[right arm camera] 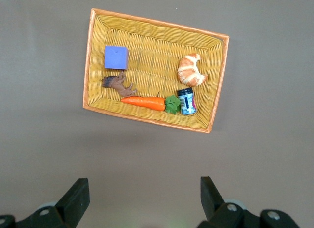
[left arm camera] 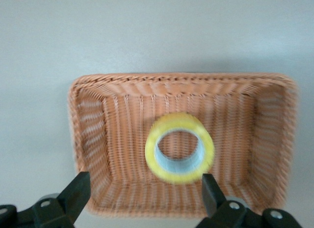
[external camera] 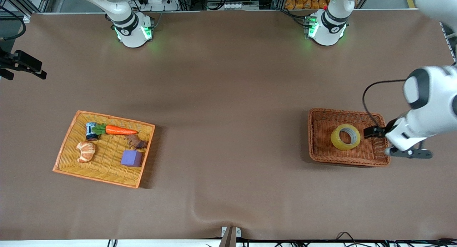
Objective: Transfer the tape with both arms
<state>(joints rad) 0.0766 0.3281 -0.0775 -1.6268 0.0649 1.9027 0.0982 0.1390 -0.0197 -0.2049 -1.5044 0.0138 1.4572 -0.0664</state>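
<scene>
The tape, a yellowish roll with a grey-white core, lies in the brown wicker basket at the left arm's end of the table. My left gripper is open and empty over the basket's rim on the side toward the table's end. In the left wrist view the tape shows just ahead of the open left gripper, inside the basket. My right gripper is open and empty, high above bare table beside the yellow tray. The front view shows the right gripper at its left edge.
The yellow wicker tray at the right arm's end holds a purple cube, a croissant, a carrot, a small jar and a brown figure. Brown table lies between tray and basket.
</scene>
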